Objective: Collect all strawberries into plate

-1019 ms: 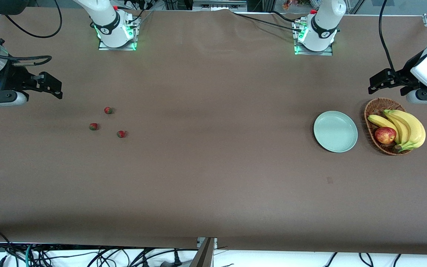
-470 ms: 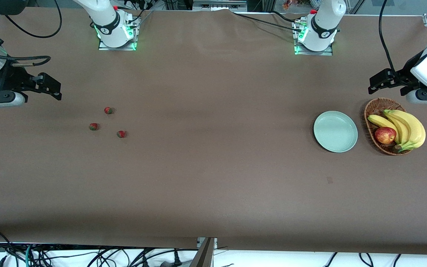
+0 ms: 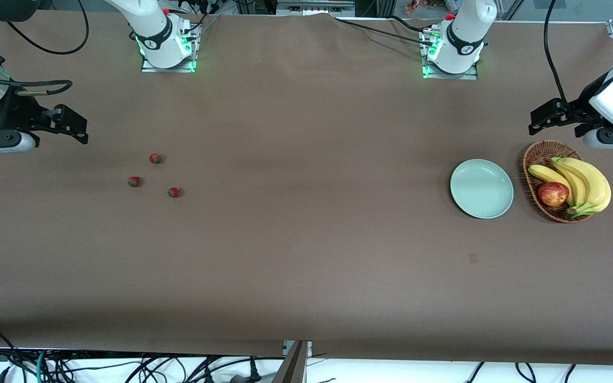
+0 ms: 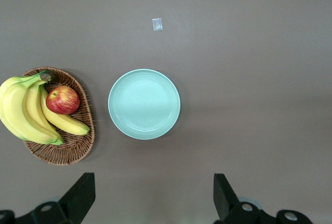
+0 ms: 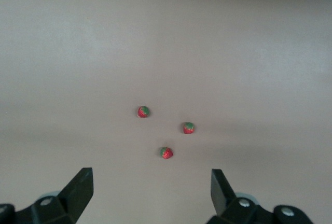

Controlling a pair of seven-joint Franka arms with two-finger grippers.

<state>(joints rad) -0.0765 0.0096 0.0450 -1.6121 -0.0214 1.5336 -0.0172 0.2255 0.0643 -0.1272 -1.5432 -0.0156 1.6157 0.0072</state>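
Three little strawberries sit on the brown surface toward the right arm's end, in a small triangle and not touching. The first strawberry lies farthest from the front camera, the second strawberry lies closest to the right arm's end edge, and the third strawberry is nearest the front camera. None is in the plate yet, so the job looks like it has not started. The plate is pale green, round and bare, and it lies well apart from the berries, toward the left arm's end. Just beside it, closer to that end edge, is a wicker basket holding a bunch of bananas and a red apple — these are not part of the job. The right claw hangs up in the air over the surface near its own end edge, wide open and holding nothing. Its wrist camera looks down on all three berries, so it seems ready to go down for one. The left claw hangs over the surface by the basket, wide open too and holding nothing — this arm waits. The berries are tiny and round, so I think they could roll away if a claw bumps one.
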